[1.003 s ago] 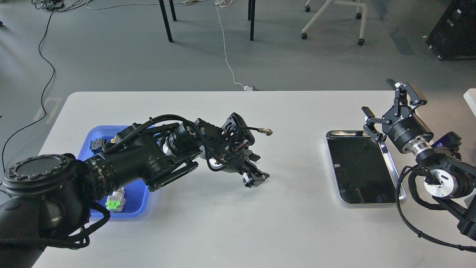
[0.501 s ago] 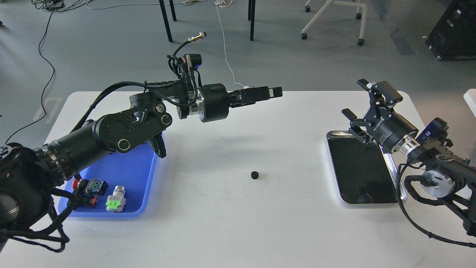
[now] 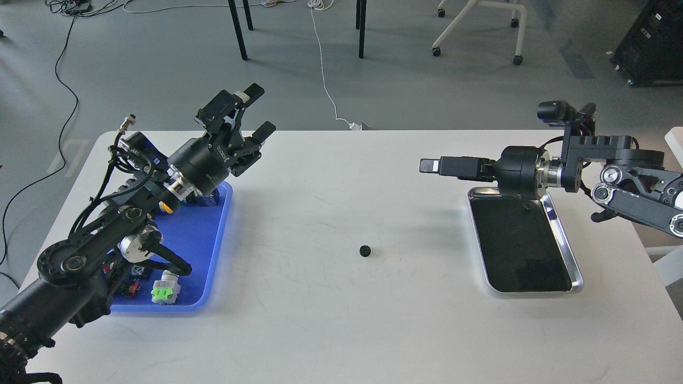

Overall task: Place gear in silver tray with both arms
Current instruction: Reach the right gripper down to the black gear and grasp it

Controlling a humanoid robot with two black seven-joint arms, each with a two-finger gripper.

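Note:
A small black gear (image 3: 365,250) lies alone on the white table, about midway between the two trays. The silver tray (image 3: 575,269) lies at the right with a small black part on its dark floor. My left gripper (image 3: 259,112) is open and empty, raised above the far corner of the blue tray and well left of the gear. My right gripper (image 3: 429,165) points left, slanting down, above the far end of the silver tray. It is seen edge-on as one bar, so its fingers cannot be told apart. Nothing shows in it.
A blue plastic tray (image 3: 197,240) at the left holds several small parts, among them a green and white one (image 3: 164,290). The table's far edge is just behind both grippers. Chair and table legs stand on the floor beyond.
My left arm let the gear go on the table, rose, then pulled back left over the blue tray. My right gripper turned from upright to pointing left.

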